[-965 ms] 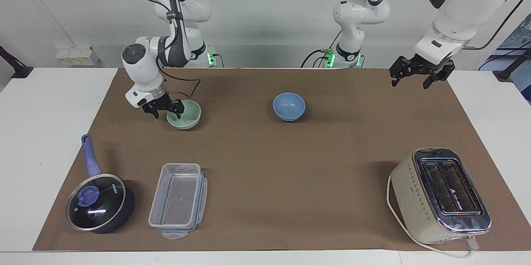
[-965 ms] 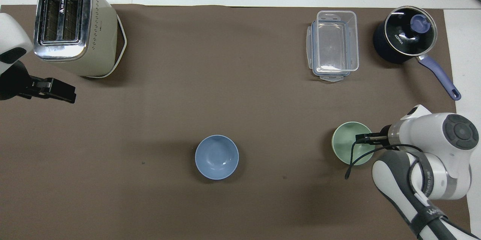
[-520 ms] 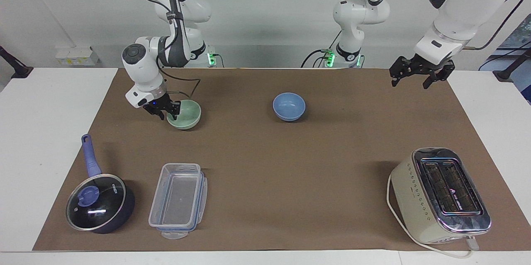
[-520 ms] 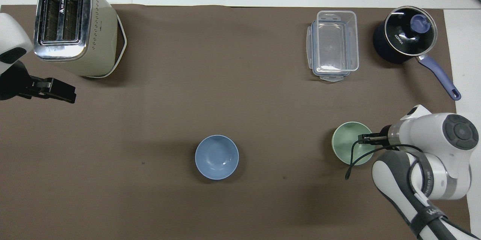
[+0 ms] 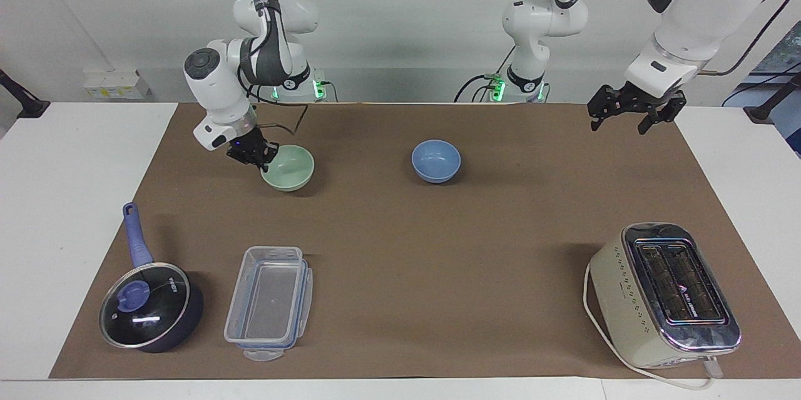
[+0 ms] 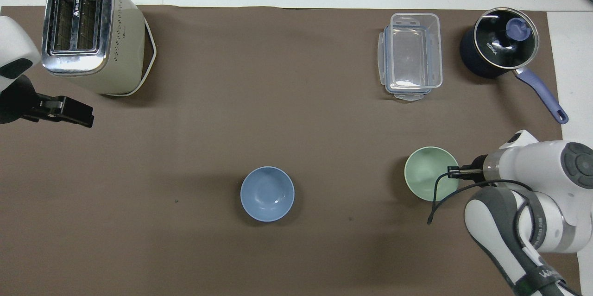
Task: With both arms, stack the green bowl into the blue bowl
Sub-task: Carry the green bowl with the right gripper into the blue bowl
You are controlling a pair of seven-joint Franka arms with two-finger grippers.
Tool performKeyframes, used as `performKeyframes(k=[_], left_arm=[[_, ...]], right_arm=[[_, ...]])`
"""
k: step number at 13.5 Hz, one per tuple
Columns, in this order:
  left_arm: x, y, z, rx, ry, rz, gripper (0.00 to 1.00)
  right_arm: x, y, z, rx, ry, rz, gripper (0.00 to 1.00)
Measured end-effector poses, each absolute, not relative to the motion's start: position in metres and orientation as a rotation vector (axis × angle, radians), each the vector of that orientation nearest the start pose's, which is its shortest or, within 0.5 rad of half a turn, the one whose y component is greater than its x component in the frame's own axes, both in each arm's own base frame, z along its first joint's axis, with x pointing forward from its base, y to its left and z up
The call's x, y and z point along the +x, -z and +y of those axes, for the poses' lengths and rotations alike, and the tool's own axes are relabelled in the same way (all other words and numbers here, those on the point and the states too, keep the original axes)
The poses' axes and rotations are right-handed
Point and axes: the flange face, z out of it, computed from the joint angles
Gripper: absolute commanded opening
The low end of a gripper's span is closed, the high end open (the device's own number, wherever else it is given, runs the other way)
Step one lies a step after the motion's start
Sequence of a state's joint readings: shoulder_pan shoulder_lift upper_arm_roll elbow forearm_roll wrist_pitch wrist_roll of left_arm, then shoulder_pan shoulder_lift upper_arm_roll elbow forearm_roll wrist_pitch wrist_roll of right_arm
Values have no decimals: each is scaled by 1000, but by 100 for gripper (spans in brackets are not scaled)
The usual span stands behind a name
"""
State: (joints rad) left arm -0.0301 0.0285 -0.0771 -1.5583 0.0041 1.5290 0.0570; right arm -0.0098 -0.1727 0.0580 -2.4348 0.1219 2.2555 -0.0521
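Observation:
The pale green bowl [image 5: 291, 169] [image 6: 427, 179] hangs a little above the brown mat toward the right arm's end of the table. My right gripper [image 5: 263, 159] [image 6: 453, 172] is shut on the bowl's rim, on the side away from the blue bowl. The blue bowl [image 5: 436, 161] [image 6: 267, 193] rests upright and empty on the mat near the middle, about as near to the robots as the green one. My left gripper [image 5: 617, 123] [image 6: 76, 114] waits open in the air over the mat's edge at the left arm's end, holding nothing.
A cream toaster [image 5: 663, 293] [image 6: 92, 32] stands farther from the robots at the left arm's end. A clear lidded container [image 5: 269, 303] [image 6: 412, 55] and a dark blue lidded saucepan [image 5: 150, 306] [image 6: 498, 48] sit farther out at the right arm's end.
My right gripper closed on the green bowl's rim, then raised it slightly and shifted it toward the blue bowl. The left arm has not moved.

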Motion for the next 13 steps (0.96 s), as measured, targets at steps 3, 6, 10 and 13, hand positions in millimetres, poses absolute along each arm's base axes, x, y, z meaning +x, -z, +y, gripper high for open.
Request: performKeyframes(k=[3, 6, 10, 13], left_arm=[[555, -611, -59, -3126, -90, 257, 100], [555, -611, -59, -3126, -90, 257, 100], [555, -611, -59, -3126, -90, 257, 100], [555, -611, -59, -3126, -90, 257, 100]], right_arm=[[457, -400, 88, -3028, 20, -113, 0], [443, -416, 164, -3019, 35, -101, 0], [422, -430, 232, -3003, 51, -89, 0], [417, -435, 276, -2991, 47, -47, 0]])
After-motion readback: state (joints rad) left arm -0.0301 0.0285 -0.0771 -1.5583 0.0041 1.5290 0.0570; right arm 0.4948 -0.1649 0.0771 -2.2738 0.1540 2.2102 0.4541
